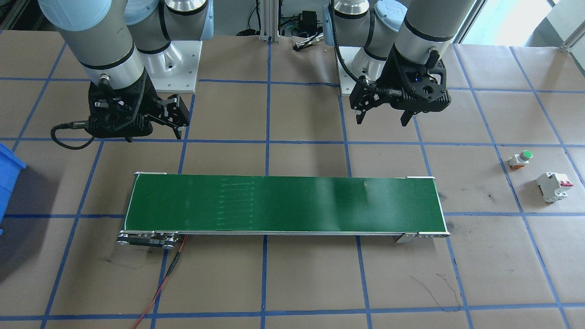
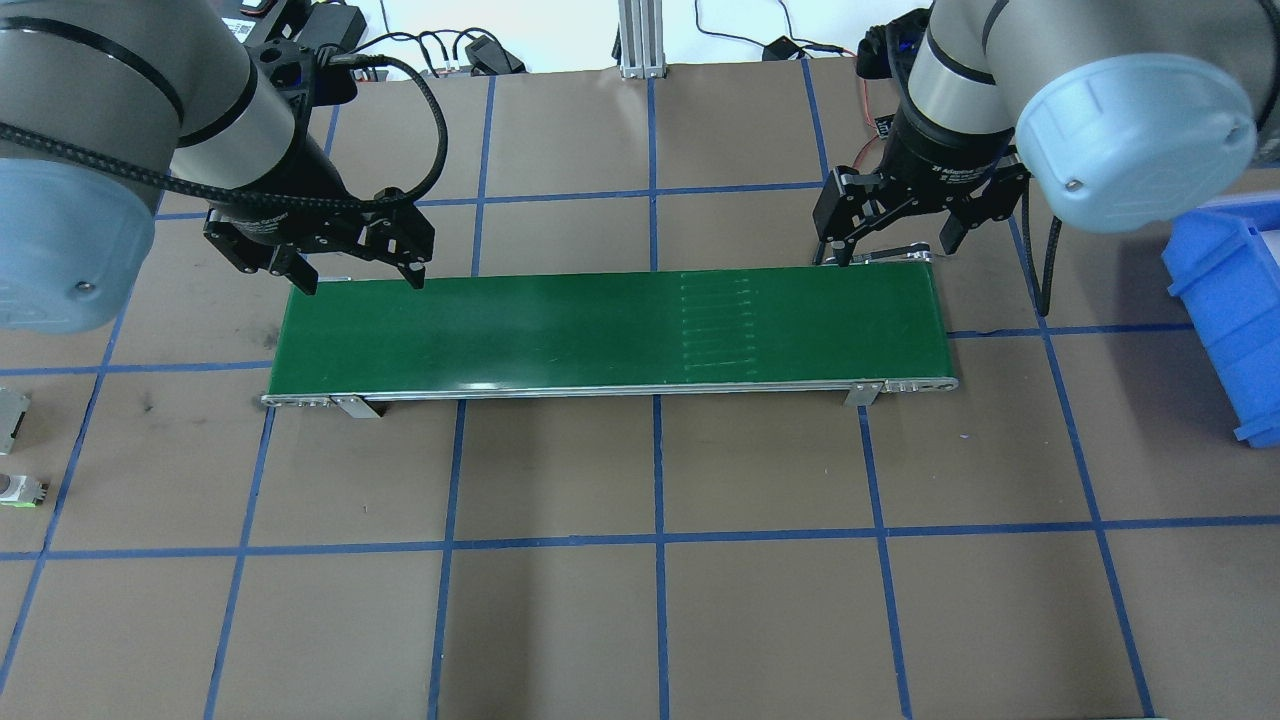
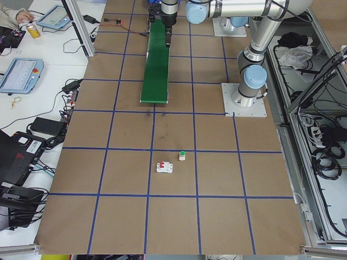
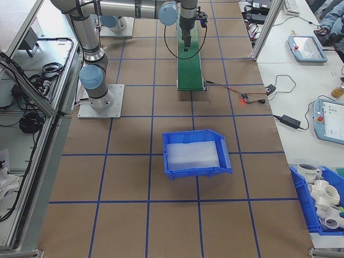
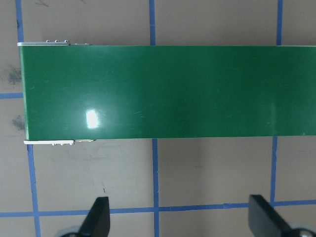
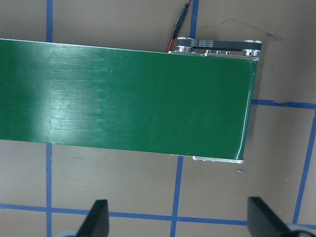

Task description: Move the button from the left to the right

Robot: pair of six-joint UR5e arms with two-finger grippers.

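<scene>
You find the small push-button with the round green cap, pale body and orange base standing upright on the brown paper-covered table, well out beyond the left gripper, on that arm's outer side and a little farther from the robot's base. Nothing touches it. Just beside it, farther still from that gripper, sits a white boxy circuit breaker with a red lever, apart from the button.

The left gripper hangs above the table with its two black fingers spread wide and nothing between them. Its wrist camera shows both fingertips over bare paper, the near end of the long green conveyor belt lying ahead of them.

You see the right gripper in the same pose at the belt's other end: fingers wide apart, empty, poised on the robot's side of the belt. A red and black cable runs from the motor end below it. Past that gripper, on its outer side, stands a blue plastic bin at the table's far right.
</scene>
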